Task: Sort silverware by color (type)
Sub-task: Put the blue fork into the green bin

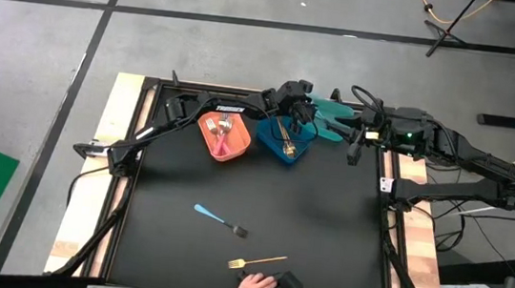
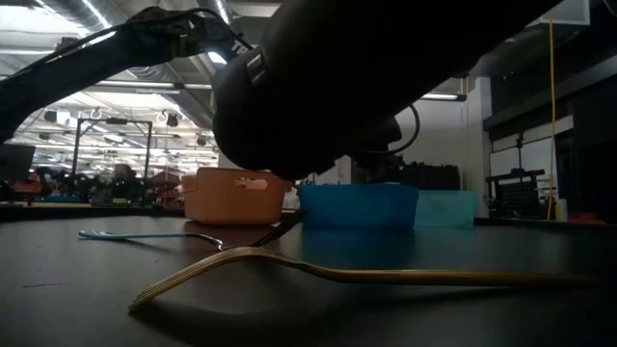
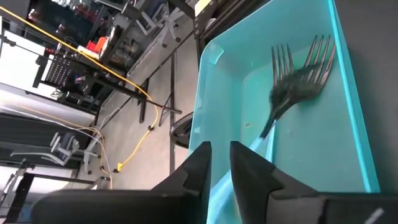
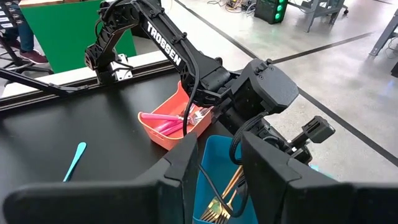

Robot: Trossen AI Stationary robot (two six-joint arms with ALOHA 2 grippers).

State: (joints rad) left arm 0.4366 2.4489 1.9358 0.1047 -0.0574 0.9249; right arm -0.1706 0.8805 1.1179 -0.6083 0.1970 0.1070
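Gold fork nearest me on surface, a hand just beside it. Blue fork mid-surface. Left gripper over teal bin, 2 forks inside; jaws slightly apart, hold unclear. Right gripper over blue bin, jaws parted, empty. Risk I see: arms crowded, could clash; hand in workspace.

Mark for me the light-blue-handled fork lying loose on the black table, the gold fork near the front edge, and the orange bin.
Light-blue-handled metal fork (image 1: 215,217): high view, on the handle.
All-gold fork (image 1: 260,260): high view, mid-shaft.
Orange rectangular plastic bin (image 1: 208,137): high view, on its left wall.
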